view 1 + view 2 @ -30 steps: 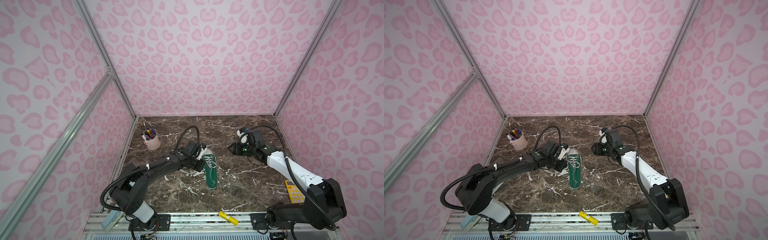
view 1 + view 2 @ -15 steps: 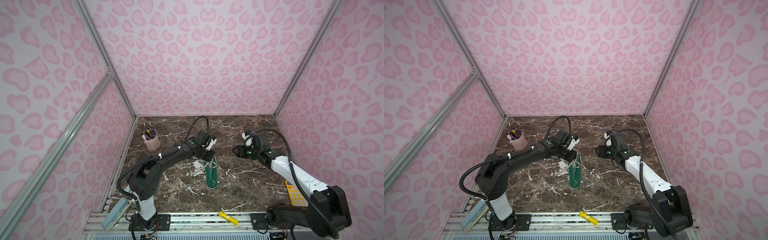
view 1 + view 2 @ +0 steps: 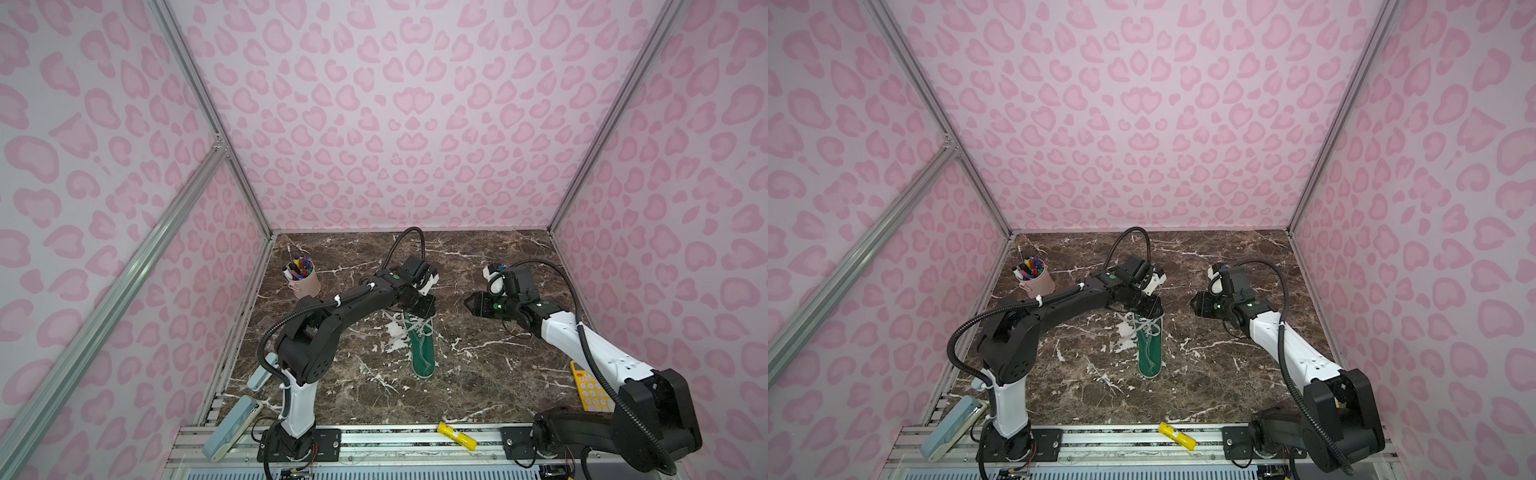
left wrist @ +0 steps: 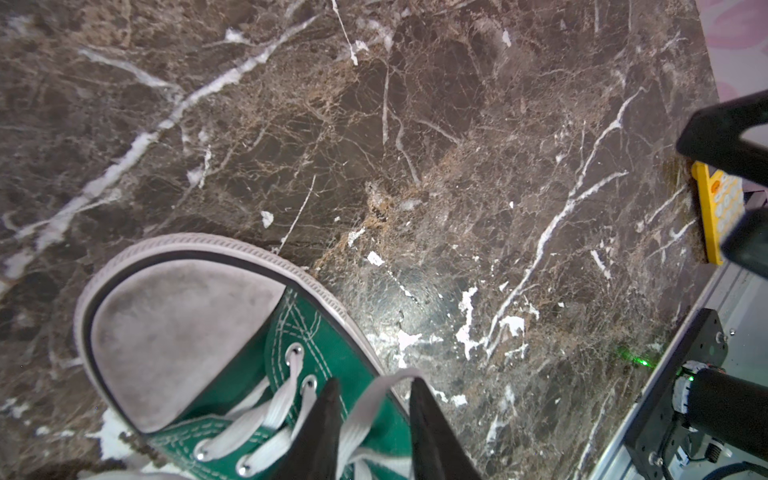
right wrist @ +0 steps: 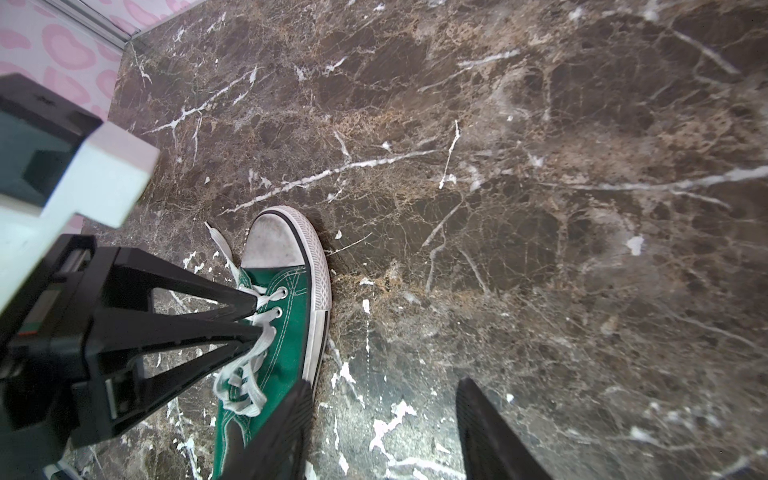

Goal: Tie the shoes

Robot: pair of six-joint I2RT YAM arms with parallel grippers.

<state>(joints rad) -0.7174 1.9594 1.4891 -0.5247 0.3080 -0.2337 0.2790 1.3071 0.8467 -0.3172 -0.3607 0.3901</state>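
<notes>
jaws of left gripper (image 4: 372, 384) slightly apart around a sneaker (image 4: 332, 345) lace (image 4: 357, 419); right gripper (image 5: 384, 382) open, empty, above worktop (image 5: 540, 208).

Green sneaker (image 3: 1150, 353) on marble tabletop (image 3: 1225, 374)

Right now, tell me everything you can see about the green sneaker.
The green sneaker is canvas with white stitching, metal eyelets, a scuffed white rubber toe cap and a ribbed white sole rim. It rests sole down on the marble table, toe toward the back wall. Its off-white flat laces hang loose, and one strand runs between the parted jaws of the left gripper.
</notes>
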